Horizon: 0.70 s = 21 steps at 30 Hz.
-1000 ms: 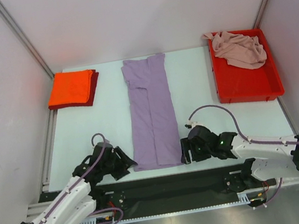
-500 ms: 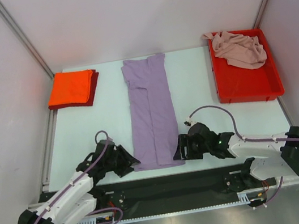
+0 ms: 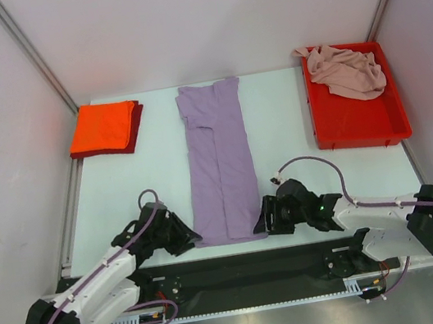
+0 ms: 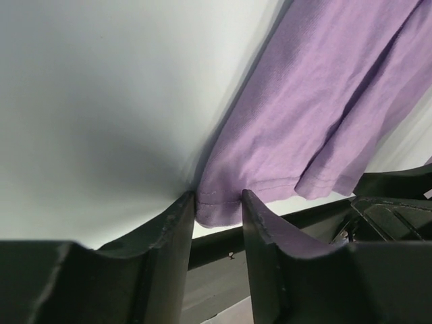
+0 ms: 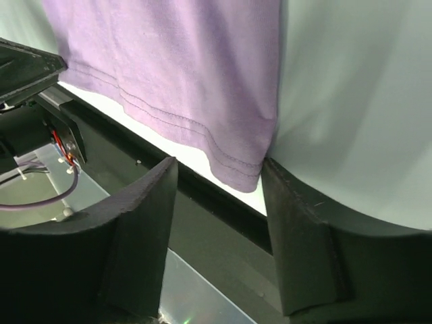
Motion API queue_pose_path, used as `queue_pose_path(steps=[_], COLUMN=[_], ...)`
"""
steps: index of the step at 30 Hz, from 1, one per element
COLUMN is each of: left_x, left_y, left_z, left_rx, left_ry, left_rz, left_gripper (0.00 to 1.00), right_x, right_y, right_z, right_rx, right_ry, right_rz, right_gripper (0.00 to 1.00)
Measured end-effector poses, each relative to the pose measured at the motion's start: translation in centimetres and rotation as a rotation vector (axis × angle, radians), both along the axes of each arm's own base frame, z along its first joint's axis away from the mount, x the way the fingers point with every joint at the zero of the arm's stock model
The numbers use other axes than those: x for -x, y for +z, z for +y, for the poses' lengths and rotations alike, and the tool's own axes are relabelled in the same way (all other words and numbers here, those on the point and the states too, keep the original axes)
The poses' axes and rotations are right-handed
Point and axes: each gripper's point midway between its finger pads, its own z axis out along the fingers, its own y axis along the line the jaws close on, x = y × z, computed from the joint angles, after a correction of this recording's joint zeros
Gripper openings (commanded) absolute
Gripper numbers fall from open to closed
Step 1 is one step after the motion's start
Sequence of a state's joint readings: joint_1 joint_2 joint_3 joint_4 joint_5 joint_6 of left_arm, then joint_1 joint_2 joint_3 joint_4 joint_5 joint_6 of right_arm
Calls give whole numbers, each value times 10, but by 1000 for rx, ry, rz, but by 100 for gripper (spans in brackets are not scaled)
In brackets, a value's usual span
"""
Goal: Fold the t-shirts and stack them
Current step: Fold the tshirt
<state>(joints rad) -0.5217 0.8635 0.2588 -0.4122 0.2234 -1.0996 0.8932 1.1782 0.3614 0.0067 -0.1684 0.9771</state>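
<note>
The left tool (image 4: 217, 199) and right tool (image 5: 219, 165) each have a corner of the purple t-shirt (image 3: 218, 162) between their spread jaws. Nothing is squeezed yet. They look ready to pinch and fold.

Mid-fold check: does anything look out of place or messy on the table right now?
Only the pale pink shirt: it lies crumpled in the red tray, one edge spilling over the far-left rim. The lavender shirt lies straight, and the orange shirt sits neatly folded.
</note>
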Motion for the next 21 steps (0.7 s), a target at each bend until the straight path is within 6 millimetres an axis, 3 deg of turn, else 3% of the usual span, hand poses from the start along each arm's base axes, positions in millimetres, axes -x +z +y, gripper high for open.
queue_pose_path(steps=[3,7,8,10,15,21], left_x=[0,3,4,4,8,29], left_y=[-1,-5,-6,-6,-4,-2], left_z=[1,4,5,4,3,10], left_rx=[-5,-23,-27,-27,-28,-33], left_ry=[2,-2,-5,-14,-35,-61], left_rz=[2,8,11,9,-10,2], left_gripper=[33,13,3,0,0,0], right_x=[0,2,3,6,15,33], right_y=[-3,-8,-10,-13,-14,-14], right_z=[0,2,0,-2,-10,-25], right_rx=[-10,-7,0,9,35,78], right_ry=[-10,-7,-4,-3,9,33], right_rz=[25,53,55,67,78,92], right_gripper=[49,24,19,3,0,0])
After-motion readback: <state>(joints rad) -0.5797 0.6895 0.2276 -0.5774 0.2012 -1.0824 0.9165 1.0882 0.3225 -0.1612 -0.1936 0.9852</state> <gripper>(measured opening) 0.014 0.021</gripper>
